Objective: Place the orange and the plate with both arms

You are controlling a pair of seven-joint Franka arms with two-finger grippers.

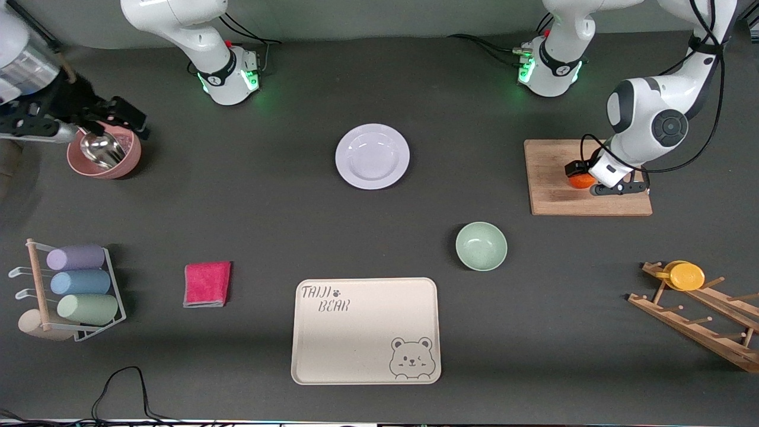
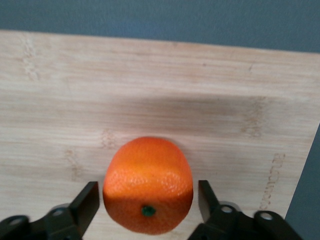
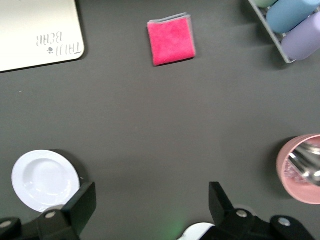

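Reading front view: we see the left gripper (image 1: 595, 179) down on the board (image 1: 551, 198) at the left arm's end of the table, with the orange (image 1: 580, 181) between its fingers.
Plate: we find the plate (image 1: 372, 156) lying bare on the table, mid-table, well apart from the board and farther from the camera than the tray (image 1: 366, 330).
Right gripper: the right gripper (image 1: 121, 115) hangs over the pink bowl (image 1: 104, 155) at the right arm's end of the table; we judge this arm to be moving.
Left wrist view: the orange (image 2: 148, 185) sits on the board (image 2: 160, 100), and the left gripper (image 2: 148, 202) brackets it narrowly, a dark sliver showing at each side, so we cannot say the fingers (image 2: 86, 205) have gripped it yet.
Right wrist view: the right gripper (image 3: 152, 202) stands wide with nothing between its fingers; we see the plate (image 3: 45, 180) and the red cloth (image 3: 171, 41) on the table below.
Progress: we judge the task barely begun, with the orange not lifted, the plate untouched, and both left to place.
Writing: we read "TAIJI BEAR" on the tray (image 3: 37, 32), beside a bear drawing; faint lettering on the board's edge is unreadable.
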